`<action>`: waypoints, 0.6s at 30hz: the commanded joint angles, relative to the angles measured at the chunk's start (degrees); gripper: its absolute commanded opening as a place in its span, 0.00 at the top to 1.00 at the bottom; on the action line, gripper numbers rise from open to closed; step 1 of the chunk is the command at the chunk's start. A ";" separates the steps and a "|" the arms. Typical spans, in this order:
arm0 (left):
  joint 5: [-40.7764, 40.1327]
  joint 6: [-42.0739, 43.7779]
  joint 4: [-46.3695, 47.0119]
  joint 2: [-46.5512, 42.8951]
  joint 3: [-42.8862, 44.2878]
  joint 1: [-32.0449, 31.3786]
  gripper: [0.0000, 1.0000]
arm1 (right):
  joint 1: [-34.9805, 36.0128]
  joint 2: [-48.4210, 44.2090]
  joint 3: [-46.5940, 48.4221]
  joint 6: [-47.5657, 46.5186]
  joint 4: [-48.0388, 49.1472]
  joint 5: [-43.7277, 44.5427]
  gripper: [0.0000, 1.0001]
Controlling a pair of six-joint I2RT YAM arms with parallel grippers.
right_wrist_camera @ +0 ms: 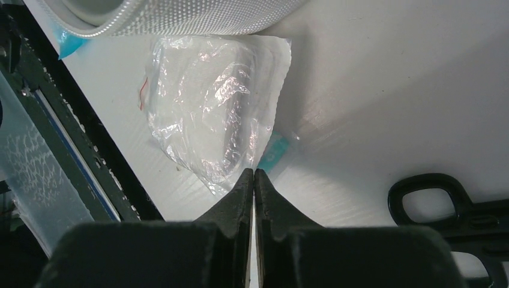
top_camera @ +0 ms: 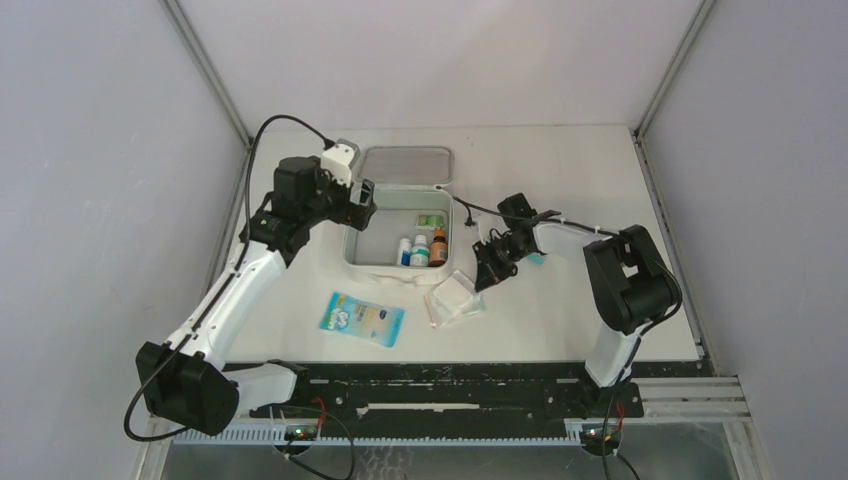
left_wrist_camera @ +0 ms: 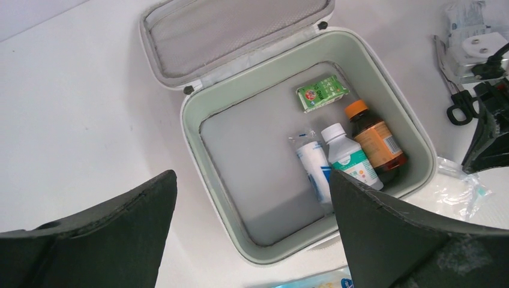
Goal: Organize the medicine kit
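The medicine kit (top_camera: 352, 243) lies open at mid-table, its grey mesh lid (top_camera: 405, 165) folded back. In the left wrist view its pale green rim (left_wrist_camera: 192, 138) surrounds a green packet (left_wrist_camera: 322, 93), an amber bottle (left_wrist_camera: 375, 141), a white bottle (left_wrist_camera: 351, 159) and a blue-white tube (left_wrist_camera: 315, 165). My left gripper (left_wrist_camera: 252, 180) is open and empty above the kit's left corner. My right gripper (right_wrist_camera: 254, 172) is shut, its tips at the edge of a clear plastic bag (right_wrist_camera: 210, 114). I cannot tell whether it pinches the bag.
A blue-and-white flat packet (top_camera: 362, 319) lies in front of the kit. The clear bag (top_camera: 455, 297) lies to the kit's front right. Black scissors (left_wrist_camera: 453, 96) lie right of the kit, their handle near my right gripper (right_wrist_camera: 432, 195).
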 commanded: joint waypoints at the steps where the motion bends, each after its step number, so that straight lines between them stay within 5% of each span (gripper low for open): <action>1: -0.58 0.70 1.52 -1.88 0.50 1.18 0.00 | -1.28 -4.28 2.03 -2.12 -0.87 -3.27 1.00; 12: 14.54 2.31 2.89 -0.98 0.60 2.62 0.01 | -5.35 -14.65 2.13 -14.98 -10.38 -6.85 1.00; 18: 27.93 2.77 7.21 -0.17 -1.91 2.42 0.12 | -5.48 -19.82 2.12 -19.56 -11.85 -6.09 1.00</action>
